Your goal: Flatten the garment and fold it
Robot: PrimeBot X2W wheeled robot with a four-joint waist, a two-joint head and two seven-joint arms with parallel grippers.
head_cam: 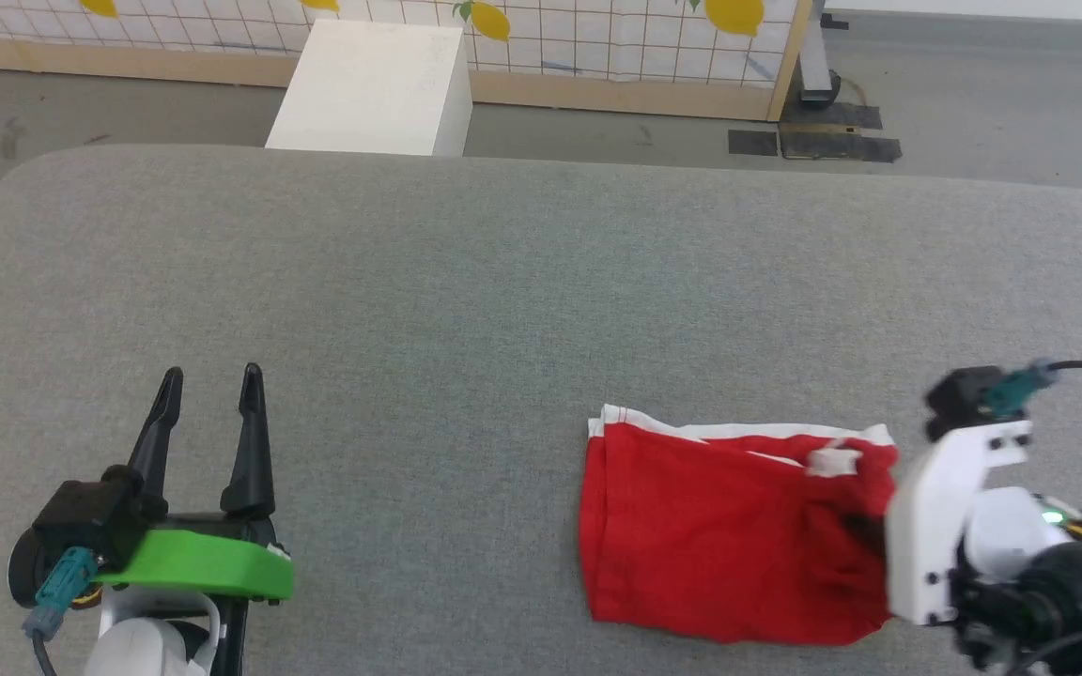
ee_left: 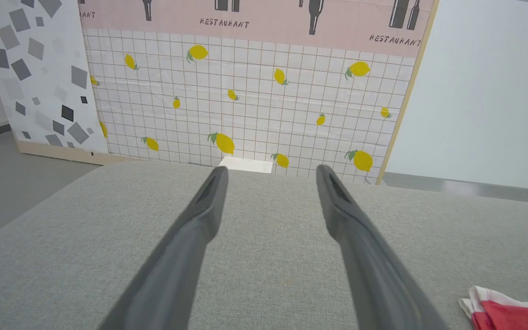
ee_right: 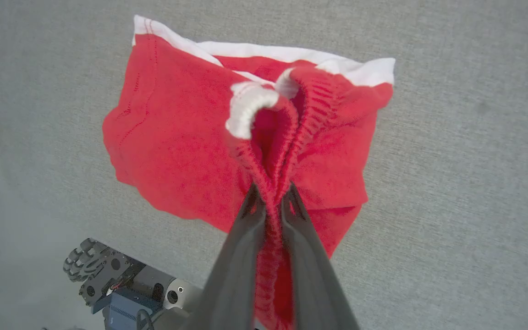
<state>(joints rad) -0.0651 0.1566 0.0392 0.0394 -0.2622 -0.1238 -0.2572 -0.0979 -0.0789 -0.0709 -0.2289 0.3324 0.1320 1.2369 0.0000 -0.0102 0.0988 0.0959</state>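
The right gripper (ee_right: 271,192) jaws clench a bunched ridge of the thin red white-trimmed garment (ee_right: 177,137); pulling could drag it askew, since the left gripper (head_cam: 210,385) jaws, released, pin nothing.

Head camera looks down, right wrist close above, sharing the garment (head_cam: 729,535).

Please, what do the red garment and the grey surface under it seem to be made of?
The thin red garment with white trim looks like a soft matte knit, probably cotton or synthetic: ribbed stitch rows show and it wrinkles easily. The wide grey surface looks like woven upholstery cloth, matte, with a fine heathered weave.
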